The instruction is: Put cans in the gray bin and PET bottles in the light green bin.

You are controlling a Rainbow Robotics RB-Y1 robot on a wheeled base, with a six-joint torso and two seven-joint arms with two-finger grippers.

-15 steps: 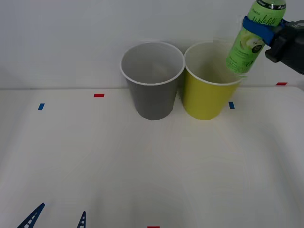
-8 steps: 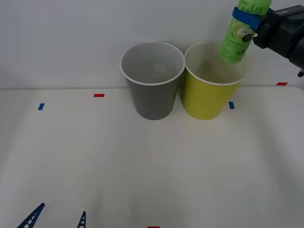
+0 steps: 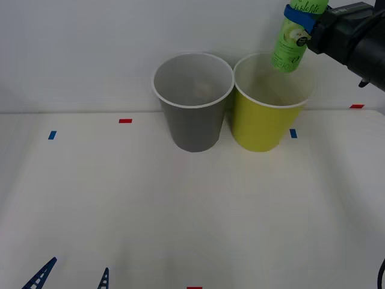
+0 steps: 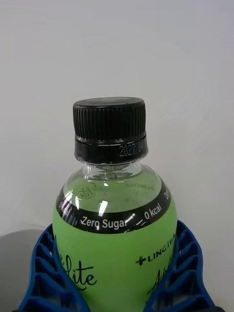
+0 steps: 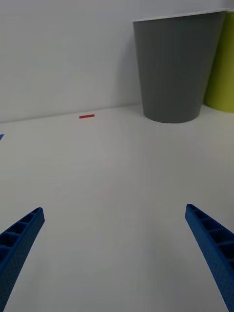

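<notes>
Above light green bin [image 3: 264, 126], right gripper [image 3: 302, 21] jaws clamp PET bottle [image 3: 290, 45].

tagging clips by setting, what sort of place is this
Probably a lab test bench for sorting: a plain white table with red and blue tape markers, a gray bin and a light green bin against a bare wall.

The right arm reaches in from the far right, raised high, its dark wrist angled toward the middle. The right tool [image 3: 299, 16] has its blue ribbed fingers [image 4: 46, 273] clamped on a load. The left tool [image 3: 72, 276] sits low at the near left, fingers [image 5: 22, 239] spread wide apart.
</notes>
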